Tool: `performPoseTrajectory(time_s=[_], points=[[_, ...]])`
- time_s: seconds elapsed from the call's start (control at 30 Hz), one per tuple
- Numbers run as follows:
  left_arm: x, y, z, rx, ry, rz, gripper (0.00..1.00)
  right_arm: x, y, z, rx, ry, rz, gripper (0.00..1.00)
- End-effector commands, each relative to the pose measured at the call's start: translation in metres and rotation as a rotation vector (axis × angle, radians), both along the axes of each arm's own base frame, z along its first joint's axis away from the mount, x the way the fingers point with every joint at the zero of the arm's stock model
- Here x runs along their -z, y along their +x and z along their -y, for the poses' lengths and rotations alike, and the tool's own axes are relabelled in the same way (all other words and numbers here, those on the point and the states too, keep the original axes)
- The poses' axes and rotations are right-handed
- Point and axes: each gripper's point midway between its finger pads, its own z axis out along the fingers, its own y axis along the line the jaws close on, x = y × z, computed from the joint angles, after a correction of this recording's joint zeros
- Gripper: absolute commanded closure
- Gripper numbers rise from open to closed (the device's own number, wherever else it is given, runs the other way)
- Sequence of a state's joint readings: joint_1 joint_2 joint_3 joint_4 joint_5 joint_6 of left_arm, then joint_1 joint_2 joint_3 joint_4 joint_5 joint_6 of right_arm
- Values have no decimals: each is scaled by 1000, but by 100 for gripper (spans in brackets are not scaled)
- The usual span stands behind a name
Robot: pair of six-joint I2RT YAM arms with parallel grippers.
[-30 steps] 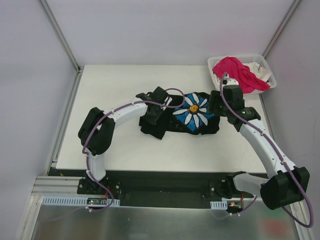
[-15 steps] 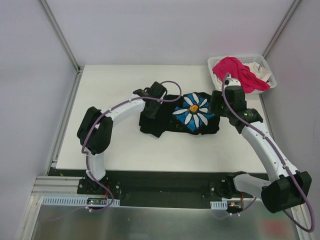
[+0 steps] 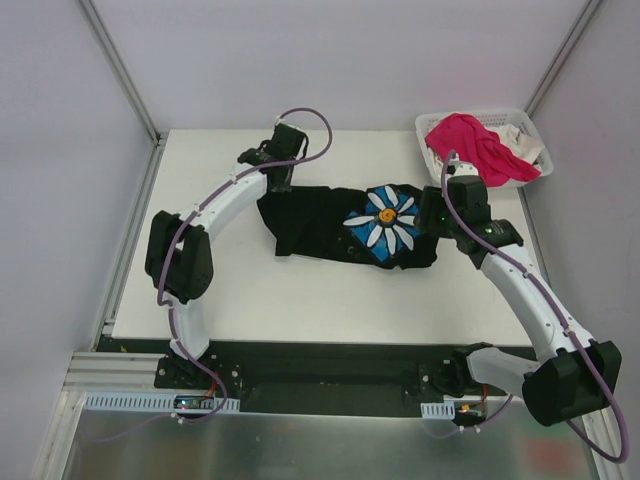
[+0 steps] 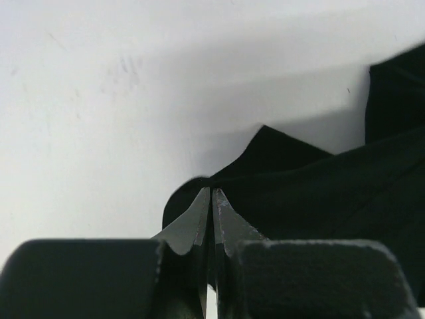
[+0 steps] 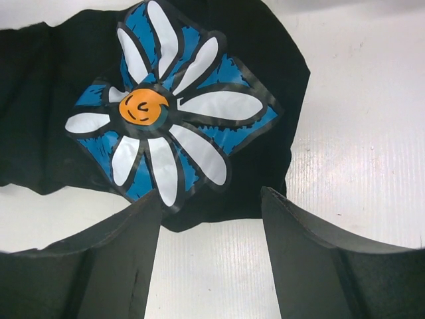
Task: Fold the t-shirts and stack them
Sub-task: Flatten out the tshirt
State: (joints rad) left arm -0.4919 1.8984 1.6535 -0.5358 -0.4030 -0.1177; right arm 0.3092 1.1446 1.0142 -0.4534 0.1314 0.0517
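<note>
The black t-shirt with its white-and-blue daisy print lies spread across the middle of the table. My left gripper sits at its far left corner, shut on a pinch of the black cloth, fingertips pressed together. My right gripper hovers over the shirt's right edge, open, with bare table between its fingers and the daisy just beyond. The pink t-shirt and the white one lie heaped in the basket.
The white lattice basket stands at the far right corner of the table. The white table top ends in metal frame posts on both sides and a black rail at the near edge.
My left gripper has shut on the black shirt's corner and drawn it to the far left, stretching the bunched cloth out flat. The right arm has barely shifted.
</note>
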Motion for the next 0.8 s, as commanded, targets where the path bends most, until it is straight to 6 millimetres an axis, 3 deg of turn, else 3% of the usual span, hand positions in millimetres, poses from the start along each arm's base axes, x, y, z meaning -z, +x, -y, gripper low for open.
performPoseTrajectory(time_s=[0.0,0.07,0.1,0.17,0.2,0.3,0.37,0.4,0.5,0.53,0.57,0.67,0.73,0.77], points=[[-47,34,-24,-126,-16,155,100,-4,1,0,-2,10,25,36],[-54,45,-37,-160,-1,183,100,-3,0,0,-4,10,25,36],[-69,53,-37,-156,-1,218,100,-1,0,0,-4,11,18,36],[-78,63,-47,-185,34,248,100,1,0,0,-7,9,12,36],[-94,69,-47,-187,29,284,100,2,0,-1,-10,10,8,36],[-116,82,-57,-212,39,336,99,3,-2,-1,-12,8,4,36],[-114,88,-65,-228,49,335,96,3,-3,0,-14,4,6,36],[-113,89,-67,-236,53,336,90,4,-3,0,-12,5,6,36],[-91,90,-68,-223,95,289,49,6,-4,0,-16,3,2,36],[-85,88,-70,-224,102,276,10,6,-4,-1,-20,5,1,36],[-81,85,-70,-227,109,267,1,7,-4,-2,-26,7,-5,36],[-60,67,-69,-223,108,214,1,13,-2,-5,-35,17,-14,36],[-64,56,-58,-200,61,213,1,19,2,-9,-39,25,-30,36],[-55,47,-54,-187,66,190,1,23,1,-13,-53,39,-42,36]])
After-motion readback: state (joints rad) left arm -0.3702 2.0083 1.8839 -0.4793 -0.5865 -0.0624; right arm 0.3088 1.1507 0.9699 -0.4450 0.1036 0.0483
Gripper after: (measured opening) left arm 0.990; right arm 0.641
